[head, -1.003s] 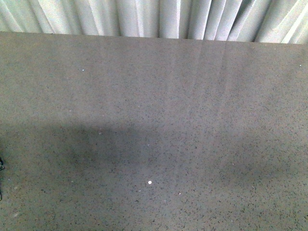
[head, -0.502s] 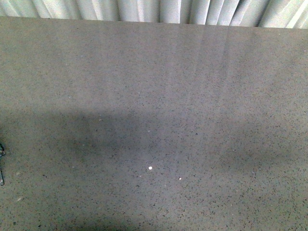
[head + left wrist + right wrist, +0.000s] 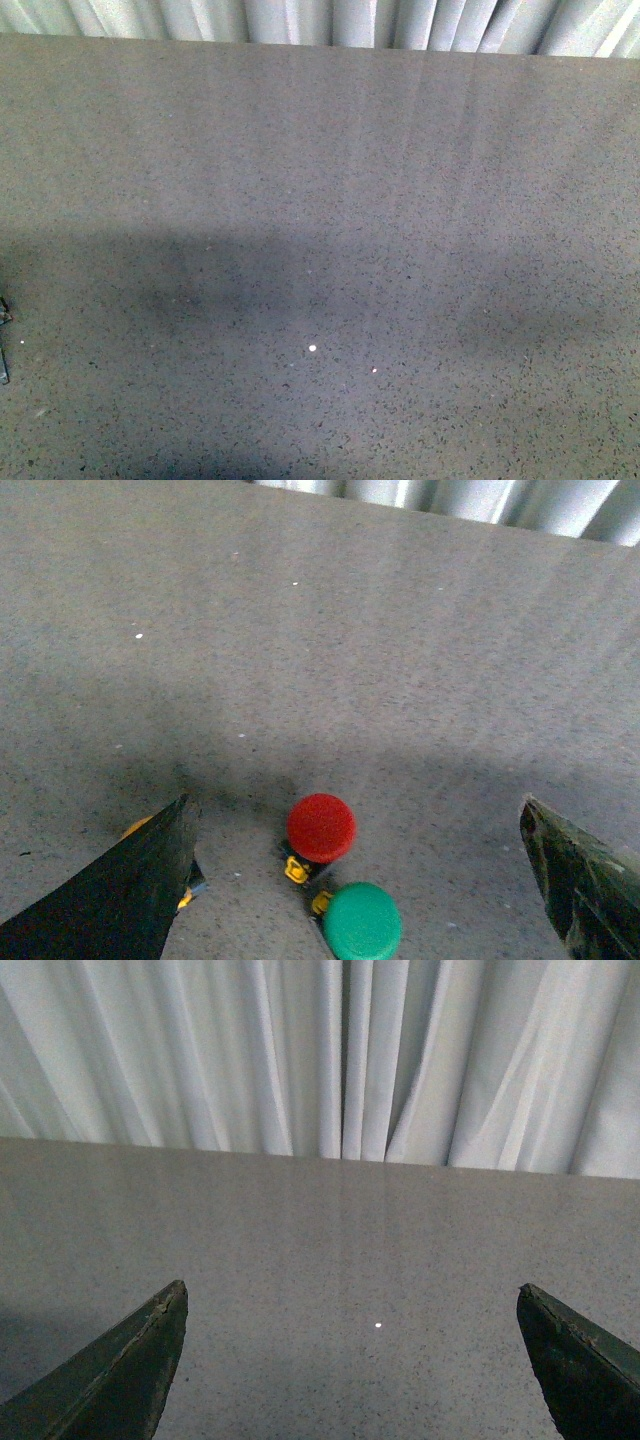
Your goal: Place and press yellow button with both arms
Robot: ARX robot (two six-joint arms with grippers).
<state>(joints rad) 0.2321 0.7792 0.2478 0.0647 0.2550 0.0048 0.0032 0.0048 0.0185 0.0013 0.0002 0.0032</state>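
Observation:
In the left wrist view my left gripper (image 3: pixel 355 802) is open, with its black fingers (image 3: pixel 110 890) wide apart above the grey table (image 3: pixel 400 630). A small sliver of yellow (image 3: pixel 136 827) shows at the edge of one finger; it may be the yellow button, and the rest is hidden behind that finger. A red button (image 3: pixel 321 826) and a green button (image 3: pixel 361 921) stand between the fingers, untouched. My right gripper (image 3: pixel 351 1287) is open and empty over bare table. Neither gripper nor any button shows in the front view.
A white pleated curtain (image 3: pixel 330 1050) hangs behind the table's far edge (image 3: pixel 320 45). A small white speck (image 3: pixel 312 348) lies on the grey speckled tabletop. A thin dark part (image 3: pixel 3 345) shows at the left edge of the front view.
The front view has shifted: the table's far edge and the white speck sit higher in the picture than a second ago. My left gripper has moved in the last half second.

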